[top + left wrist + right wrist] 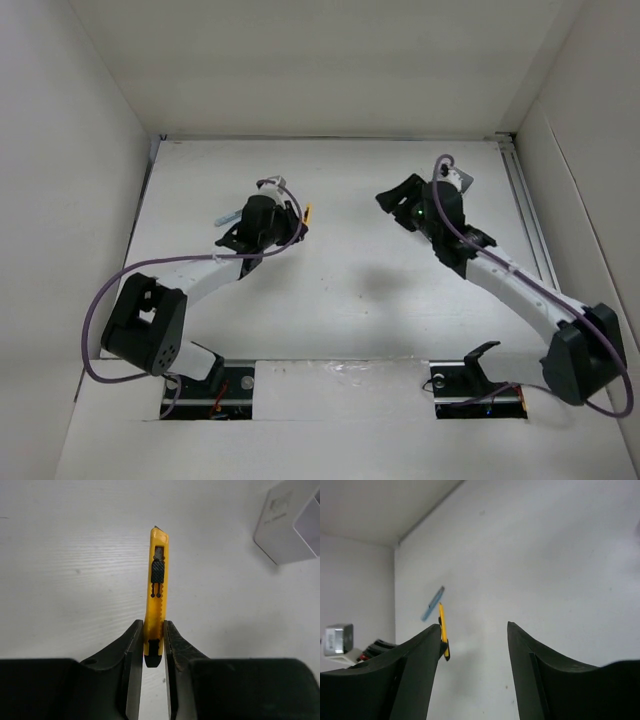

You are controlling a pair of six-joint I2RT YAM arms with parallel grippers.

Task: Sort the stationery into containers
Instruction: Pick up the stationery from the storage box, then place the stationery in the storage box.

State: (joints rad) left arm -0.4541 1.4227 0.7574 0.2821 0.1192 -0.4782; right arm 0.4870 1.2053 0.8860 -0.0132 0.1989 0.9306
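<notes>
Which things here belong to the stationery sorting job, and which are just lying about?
Job:
yellow utility knife, clamped in the left gripper
bluish pen
white box

Not the job:
purple cables on the arms
white enclosure walls

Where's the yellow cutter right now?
In the left wrist view the yellow cutter is pinched by its black end in the left gripper, a white box at upper right.

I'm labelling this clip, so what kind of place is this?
Probably a robotics lab test cell: white panels box in a white table, the left arm and right arm are bolted at its near edge, and the left pincer grips a yellow utility knife over it.
</notes>
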